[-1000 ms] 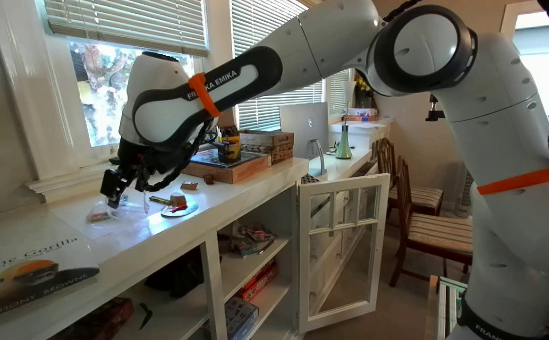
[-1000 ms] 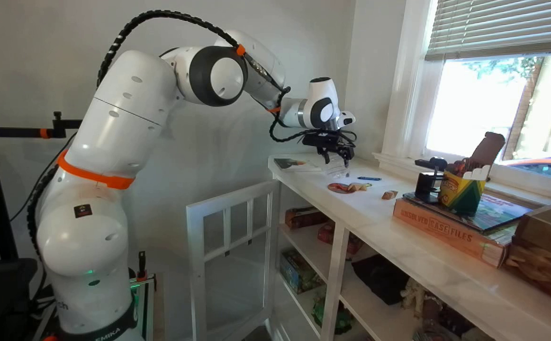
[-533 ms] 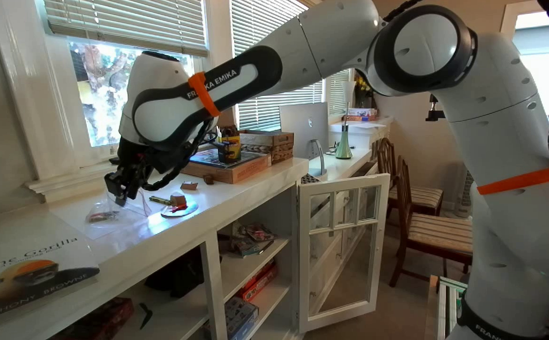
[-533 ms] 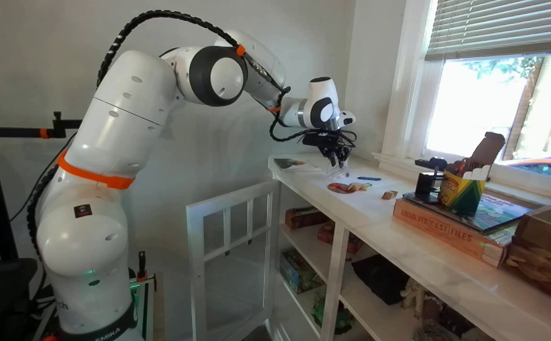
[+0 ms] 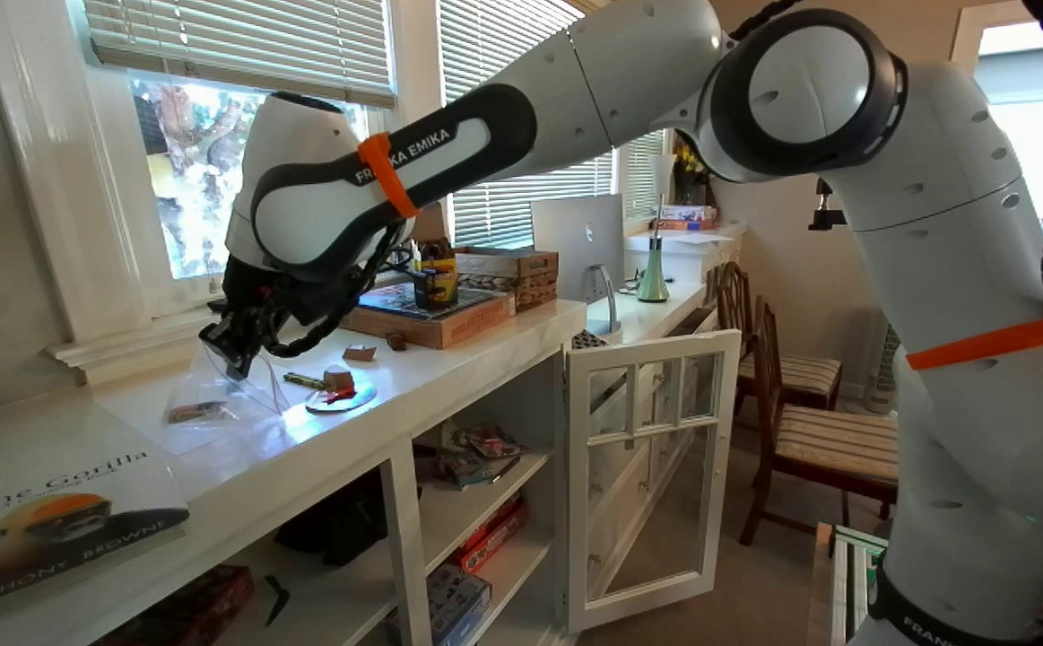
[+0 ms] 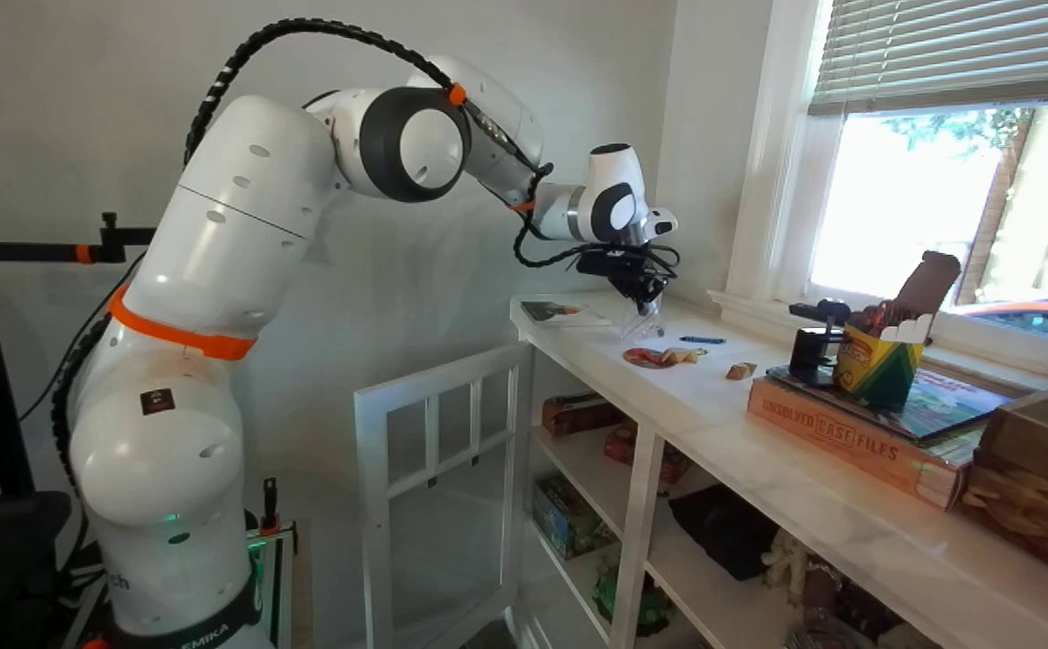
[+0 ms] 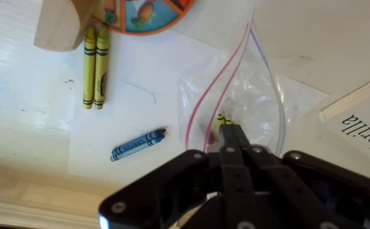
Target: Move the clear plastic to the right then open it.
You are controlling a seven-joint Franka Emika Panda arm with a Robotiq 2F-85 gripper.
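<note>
Gripper [image 7: 236, 136] aims down with its two fingers pressed together side by side; whether any film is nipped between them I cannot tell. Behind it the white arm [image 6: 244, 198] reaches out over the counter [image 6: 722, 406], wrist high and tips lowest. On the counter lies a sheet of paper [image 7: 134, 117], and partly over that, near a book [image 7: 367, 119], sits the clear plastic bag [image 7: 245, 92], under and ahead of the fingertips; in both exterior views its film stands up close to them. Seen from the wrist, the bag's mouth gapes in a long leaf shape, its far point aimed away from the gripper, its near end hidden beneath. That long axis runs roughly along the fingers, with the tips between two pink lines [image 7: 200, 100] on one side and a bluish line [image 7: 280, 108] on the other. On this the next move hangs, I judge: fingers that part here would part across the mouth, each toward one wall, and so widen it, provided the tips sit below the rim, which I cannot make out. Opening seems the step in hand; whether the shift to the right is done, nothing settles. If film is nipped, spreading may simply drop it. Smallest of all, just past the tips, two yellow crayon ends [image 7: 220, 118] show, apparently inside the bag.
</note>
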